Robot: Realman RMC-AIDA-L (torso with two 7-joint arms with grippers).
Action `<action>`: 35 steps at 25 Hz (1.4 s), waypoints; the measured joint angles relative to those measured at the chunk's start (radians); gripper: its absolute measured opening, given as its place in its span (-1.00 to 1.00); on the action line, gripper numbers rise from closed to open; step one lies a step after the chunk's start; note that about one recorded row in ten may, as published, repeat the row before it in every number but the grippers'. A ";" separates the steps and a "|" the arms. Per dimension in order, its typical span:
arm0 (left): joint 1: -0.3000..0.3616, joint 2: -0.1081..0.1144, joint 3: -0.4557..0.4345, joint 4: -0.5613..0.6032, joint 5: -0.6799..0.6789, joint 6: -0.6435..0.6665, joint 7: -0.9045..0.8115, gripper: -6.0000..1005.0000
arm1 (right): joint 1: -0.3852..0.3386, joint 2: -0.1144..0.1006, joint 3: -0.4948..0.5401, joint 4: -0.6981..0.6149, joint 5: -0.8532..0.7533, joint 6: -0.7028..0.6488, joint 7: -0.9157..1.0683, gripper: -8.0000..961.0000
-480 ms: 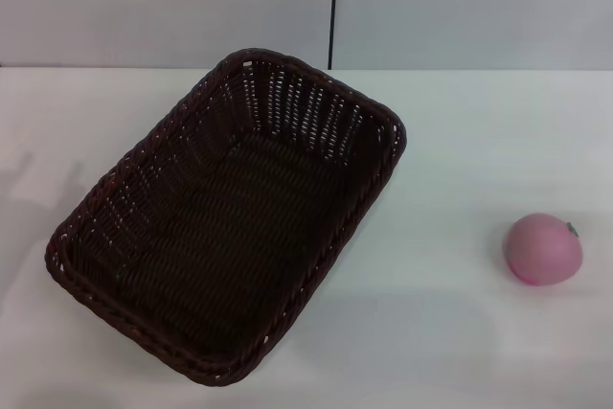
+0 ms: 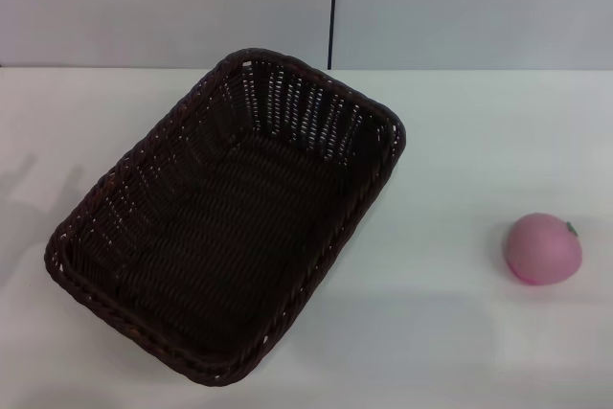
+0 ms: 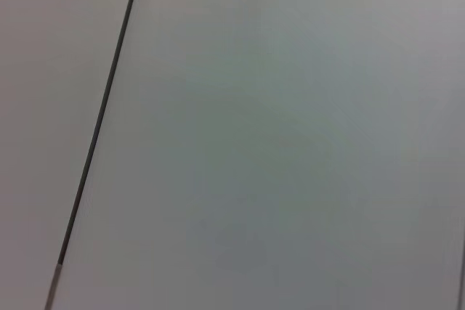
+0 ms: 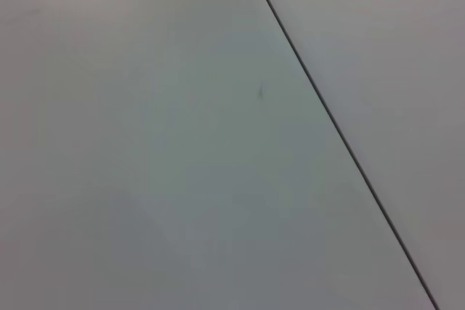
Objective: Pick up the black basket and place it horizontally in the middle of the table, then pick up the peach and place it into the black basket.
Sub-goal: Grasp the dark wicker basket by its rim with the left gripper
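1. Finding the black basket (image 2: 222,246) lying at a slant left of the middle of the table (image 2: 460,141), open side up, one short end pointing to the far right and the other to the near left; carrying nothing inside.
2. Comparing with half a second ago: seeing no shift in the basket at all, so judging the first step as not yet begun, with turning it level and moving it toward the centre both waiting.
3. Spotting the peach (image 2: 543,249) resting on bare tabletop near the right edge, well apart from the basket, green stem mark facing up and right; likewise sitting exactly where it was, so the second step is waiting too.
4. Looking for the left gripper and the right gripper: finding neither in the head view nor in either wrist view, so being unable to tell how far the fingers are spread or whether anything is held.
5. Getting from the left wrist view only a pale wall panel (image 3: 290,143) crossed by a dark seam (image 3: 102,121), and much the same from the right wrist view, seam (image 4: 334,136) included; judging both arms to be parked high, aimed away from the work.
6. Noticing faint grey shadows (image 2: 29,198) falling on the table's left side, source out of sight.
7. Seeing nothing standing between basket and centre, or between peach and basket; expecting the broad, open-weave rim to need a firm edge grip.
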 joint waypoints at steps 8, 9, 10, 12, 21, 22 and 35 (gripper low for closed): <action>0.095 0.138 -0.014 0.344 0.199 -0.039 -0.452 0.36 | -0.056 -0.003 0.018 -0.052 0.006 -0.062 0.063 0.37; 0.111 0.148 -0.028 0.431 0.258 -0.070 -0.534 0.36 | -0.061 -0.004 0.021 -0.063 0.007 -0.062 0.087 0.37; 0.111 0.148 -0.028 0.431 0.258 -0.070 -0.534 0.36 | -0.064 -0.004 0.023 -0.077 0.007 -0.061 0.120 0.37; 0.131 0.143 -0.115 0.668 0.493 -0.145 -0.749 0.37 | -0.066 -0.004 0.026 -0.108 0.008 -0.061 0.186 0.37; 0.006 0.018 -0.296 1.227 1.247 -0.121 -1.275 0.37 | -0.066 -0.004 0.027 -0.141 0.009 -0.062 0.258 0.37; -0.019 0.001 -0.302 1.260 1.308 -0.101 -1.306 0.40 | -0.064 -0.004 0.028 -0.142 0.009 -0.062 0.260 0.37; -0.226 -0.046 -0.229 1.312 1.617 0.030 -1.529 0.59 | -0.059 -0.006 0.086 -0.186 0.011 -0.058 0.410 0.37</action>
